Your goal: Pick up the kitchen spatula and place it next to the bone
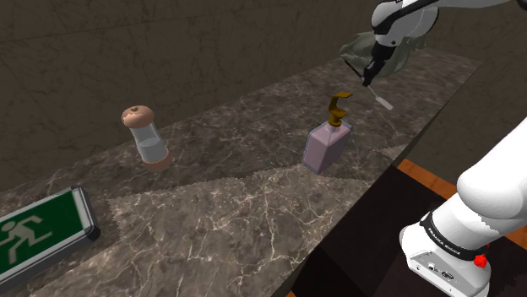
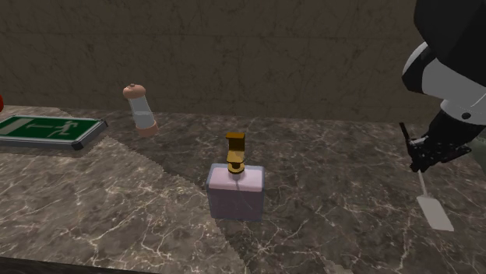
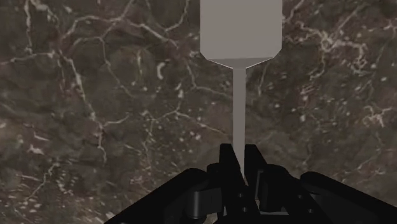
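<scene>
The grey spatula [image 3: 240, 38], blade pointing down at the marble counter [image 2: 117, 226], has its thin shaft clamped between the narrowly parted fingers [image 3: 226, 163] of the black gripper [image 2: 424, 156], well to the second exterior view's right of the upright pale pump bottle [image 2: 235, 191], with a pink-capped shaker [image 2: 141, 110] and a green exit sign [image 2: 48, 129] on that bottle's other side.

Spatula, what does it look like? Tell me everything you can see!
The spatula is plain grey. It has a flat, wide blade with a squared end, which narrows into a thin straight stem. A darker handle end pokes out behind the black gripper, which is shut on the stem. The spatula hangs slanted, blade lowest, over the dark marbled counter.
</scene>
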